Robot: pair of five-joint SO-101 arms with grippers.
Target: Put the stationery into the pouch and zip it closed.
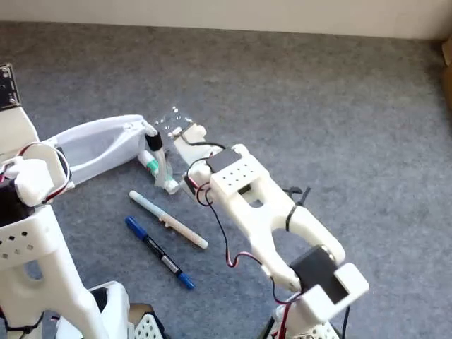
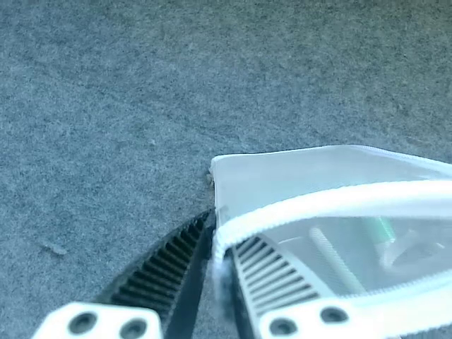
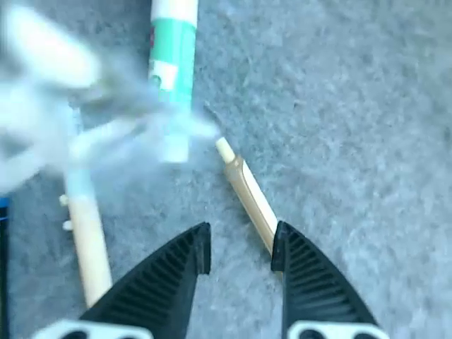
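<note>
Pouch (image 2: 296, 176) rim sits clamped in left tool (image 2: 215, 236); right tool (image 3: 241, 240) hangs slightly parted.

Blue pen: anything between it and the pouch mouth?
Yes. The pale pen lies on the carpet between the blue pen and the mouth of the pouch, and a green-banded marker sits at the opening, ahead of the right gripper.
</note>
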